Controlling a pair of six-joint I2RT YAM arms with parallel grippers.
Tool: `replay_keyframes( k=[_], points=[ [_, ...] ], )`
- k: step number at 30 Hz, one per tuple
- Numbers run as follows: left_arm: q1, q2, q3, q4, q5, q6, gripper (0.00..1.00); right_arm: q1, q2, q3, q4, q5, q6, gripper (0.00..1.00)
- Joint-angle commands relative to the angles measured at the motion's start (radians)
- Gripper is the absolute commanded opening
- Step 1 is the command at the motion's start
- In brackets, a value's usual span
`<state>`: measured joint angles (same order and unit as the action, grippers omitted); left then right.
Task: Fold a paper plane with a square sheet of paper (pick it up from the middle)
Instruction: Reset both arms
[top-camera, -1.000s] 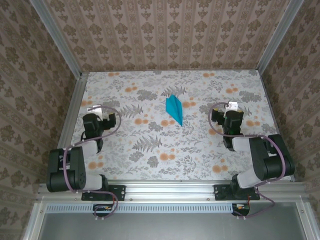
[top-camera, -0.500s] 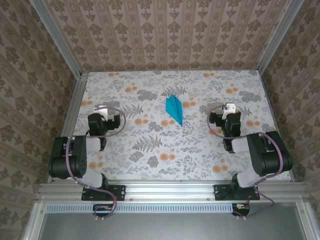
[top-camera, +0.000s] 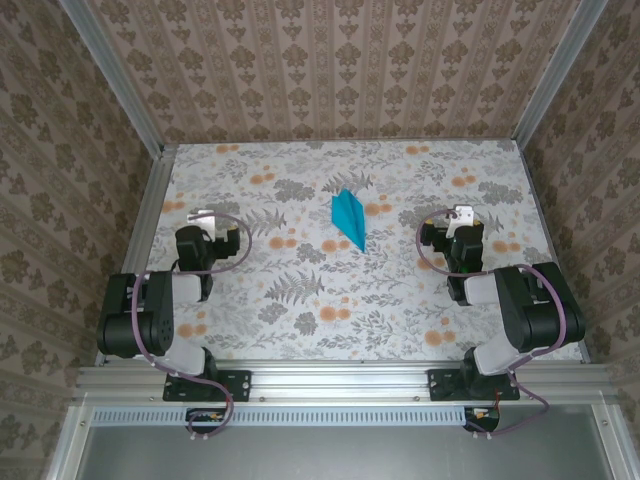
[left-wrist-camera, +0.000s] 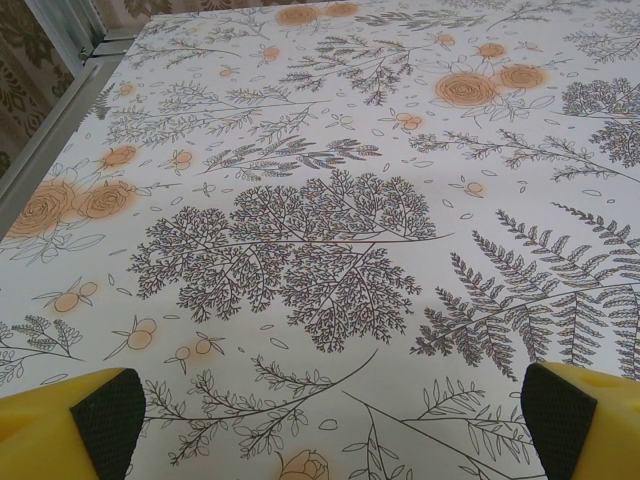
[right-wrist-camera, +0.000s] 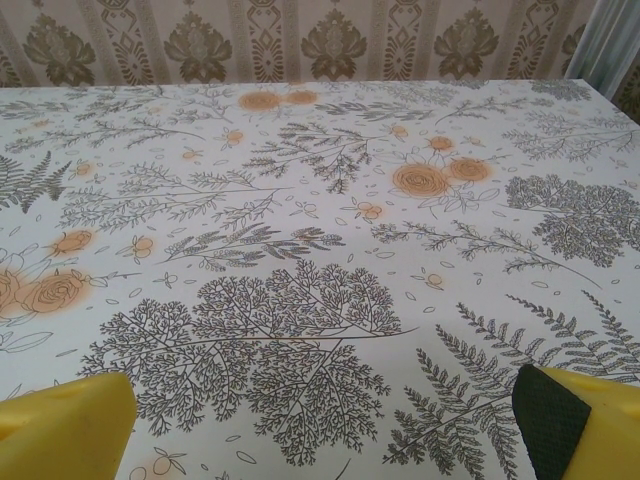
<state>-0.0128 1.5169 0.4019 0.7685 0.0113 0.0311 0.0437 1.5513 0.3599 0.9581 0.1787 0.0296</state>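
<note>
Our left pincer stands wide open and holds nothing; its two yellow fingers, each faced with a dark pad, sit at the bottom corners of the left wrist view with bare printed surface between them; our right pincer is spread just as wide and is equally empty, with one yellow finger at each bottom corner of the right wrist view and a dark pad visible on the right-hand one; from above, we see the left pincer low over the left side of the surface and the right pincer low over the right side, each arm folded back toward its base at the near edge; the paper plane lies flat on the surface between the two arms, a little beyond both pincers and well apart from each; it is a narrow turquoise-blue dart, its broad end toward the far side and its point angled toward the near edge and slightly to the right; the surface carries a pattern of grey ferns and orange flowers; wallpapered walls close it in on three sides, and a metal rail runs along the near edge where the arm bases are bolted.
</note>
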Motion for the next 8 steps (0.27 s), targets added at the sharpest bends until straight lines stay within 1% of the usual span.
replay_keyframes(
  k=[1, 8],
  points=[
    [-0.003, 0.004, 0.028, 0.008, -0.006, 0.023, 1.0, -0.003, 0.003, 0.022, -0.009, -0.008, 0.013, 1.0],
    [-0.003, 0.004, 0.029, 0.006, -0.006, 0.023, 1.0, -0.003, 0.0, 0.017, -0.001, -0.01, 0.012, 1.0]
  ],
)
